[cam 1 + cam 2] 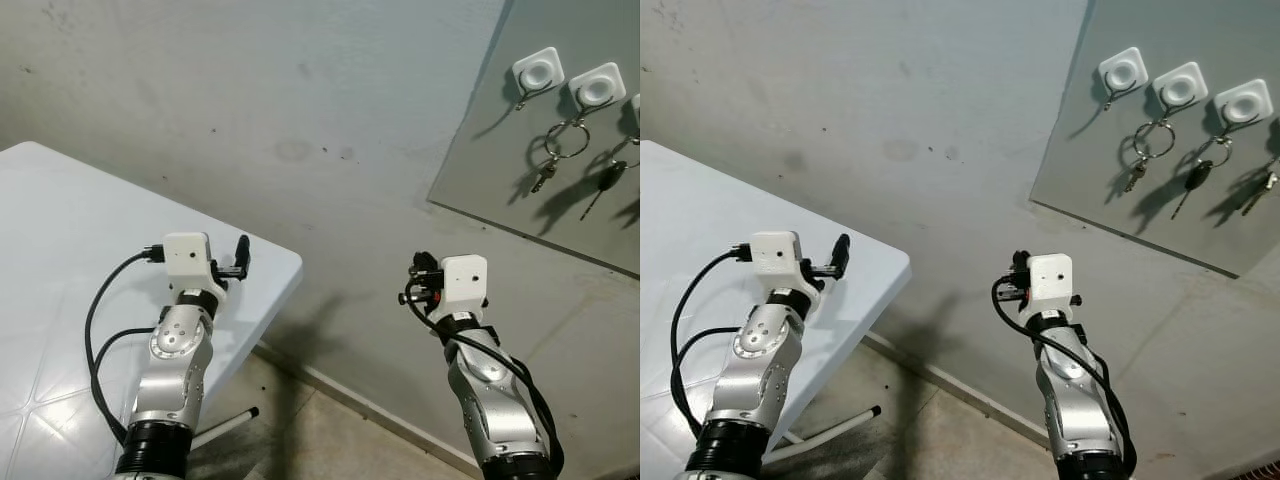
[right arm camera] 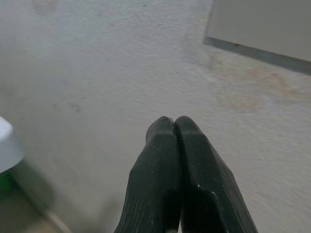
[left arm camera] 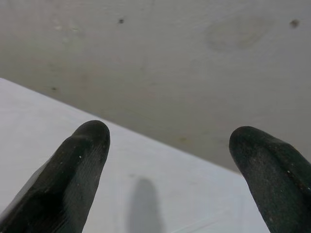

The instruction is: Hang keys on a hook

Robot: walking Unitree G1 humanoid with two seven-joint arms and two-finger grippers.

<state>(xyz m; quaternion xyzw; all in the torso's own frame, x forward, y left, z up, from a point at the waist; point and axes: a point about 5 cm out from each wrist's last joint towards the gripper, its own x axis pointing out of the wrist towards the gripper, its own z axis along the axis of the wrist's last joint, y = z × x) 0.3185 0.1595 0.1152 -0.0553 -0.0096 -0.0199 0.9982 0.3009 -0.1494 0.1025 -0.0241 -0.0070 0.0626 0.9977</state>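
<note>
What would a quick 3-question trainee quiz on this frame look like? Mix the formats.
1. True or false: the right gripper holds a key.
2. The white hooks are mounted on: A) the white table B) the grey panel on the wall C) the floor.
3. Of the three hooks seen from the right eye, which one hangs empty?

Key
1. False: its fingers are pressed together with nothing between them.
2. B.
3. The leftmost hook; the middle hook and the right hook each carry keys. The left gripper is open above the table.
</note>
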